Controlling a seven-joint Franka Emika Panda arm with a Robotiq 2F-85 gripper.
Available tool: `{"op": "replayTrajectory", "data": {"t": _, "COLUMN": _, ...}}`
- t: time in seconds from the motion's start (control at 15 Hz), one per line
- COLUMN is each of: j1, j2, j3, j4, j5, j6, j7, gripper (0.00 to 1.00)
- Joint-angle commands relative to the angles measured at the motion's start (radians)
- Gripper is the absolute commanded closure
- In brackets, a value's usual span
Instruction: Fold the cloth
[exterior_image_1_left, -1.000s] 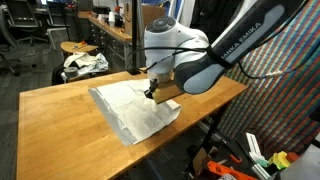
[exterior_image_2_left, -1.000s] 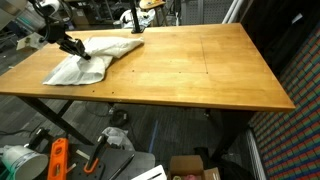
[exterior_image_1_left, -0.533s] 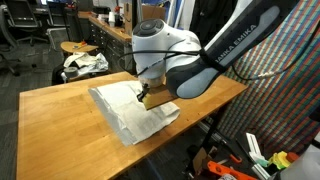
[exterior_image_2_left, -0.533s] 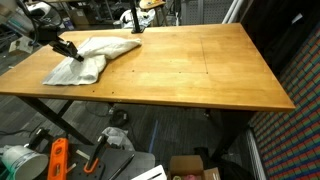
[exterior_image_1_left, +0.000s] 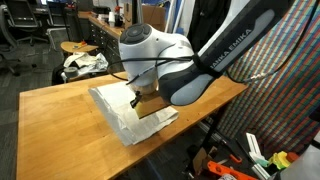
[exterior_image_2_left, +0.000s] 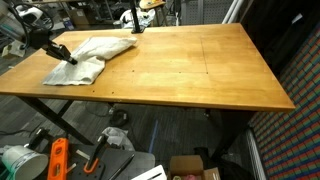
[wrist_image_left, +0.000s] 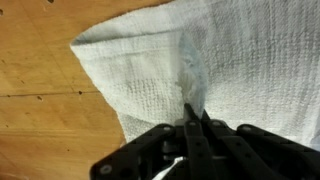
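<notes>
At one end of the wooden table (exterior_image_2_left: 200, 70), pinched tight by the gripper (wrist_image_left: 193, 118) on a raised ridge of the cloth (wrist_image_left: 240, 50). Spreads ahead and rightward of the jaws in the wrist view, free corner up-left. Likely calls for pulling across toward the wider part.

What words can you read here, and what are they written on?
"ANKA EMIKA": on the robot arm in an exterior view.
Nothing is written on the cloth; anything else is too small to read.
</notes>
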Motion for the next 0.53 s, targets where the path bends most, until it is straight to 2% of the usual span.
{"op": "replayTrajectory", "data": {"t": 0.0, "j1": 0.022, "j2": 0.004, "j3": 0.017, "j4": 0.014, "j5": -0.022, "j6": -0.03, "j7": 0.02, "gripper": 0.98}}
{"op": "replayTrajectory", "data": {"t": 0.47, "j1": 0.047, "j2": 0.013, "j3": 0.043, "j4": 0.002, "j5": -0.009, "j6": -0.009, "j7": 0.009, "gripper": 0.98}}
